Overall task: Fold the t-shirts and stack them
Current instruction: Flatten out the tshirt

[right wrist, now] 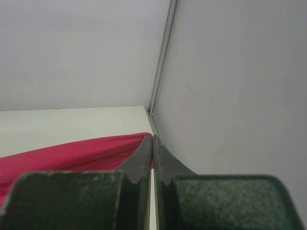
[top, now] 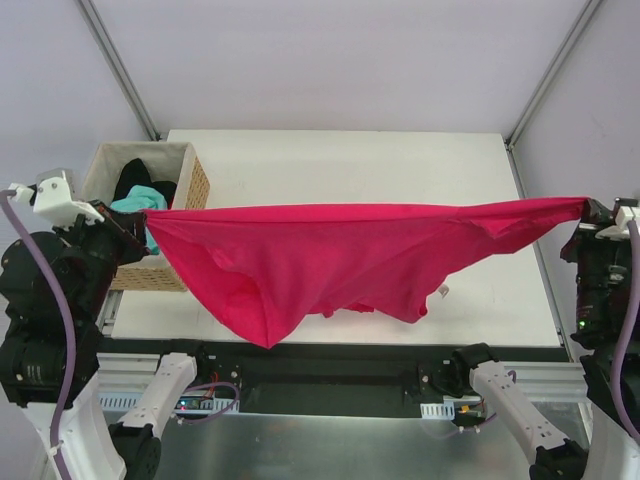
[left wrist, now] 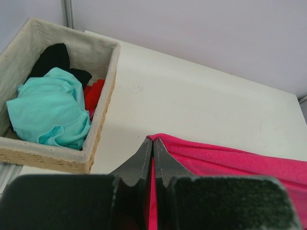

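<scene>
A crimson t-shirt (top: 330,255) hangs stretched in the air across the table between both arms, its lower part sagging toward the near edge. My left gripper (top: 150,213) is shut on the shirt's left corner, beside the basket; in the left wrist view the left gripper (left wrist: 153,141) pinches crimson t-shirt cloth (left wrist: 225,160). My right gripper (top: 590,210) is shut on the right corner, at the table's right edge; the right gripper (right wrist: 152,139) shows the crimson t-shirt (right wrist: 72,153) trailing left. A mint-green t-shirt (left wrist: 48,112) and a black t-shirt (left wrist: 53,57) lie in the basket.
The wicker basket (top: 195,180) stands at the table's left edge, its wicker rim (left wrist: 103,115) close to my left gripper; some red cloth (left wrist: 95,93) lies inside it too. The white table (top: 350,165) runs to walls behind and on the right (right wrist: 230,96).
</scene>
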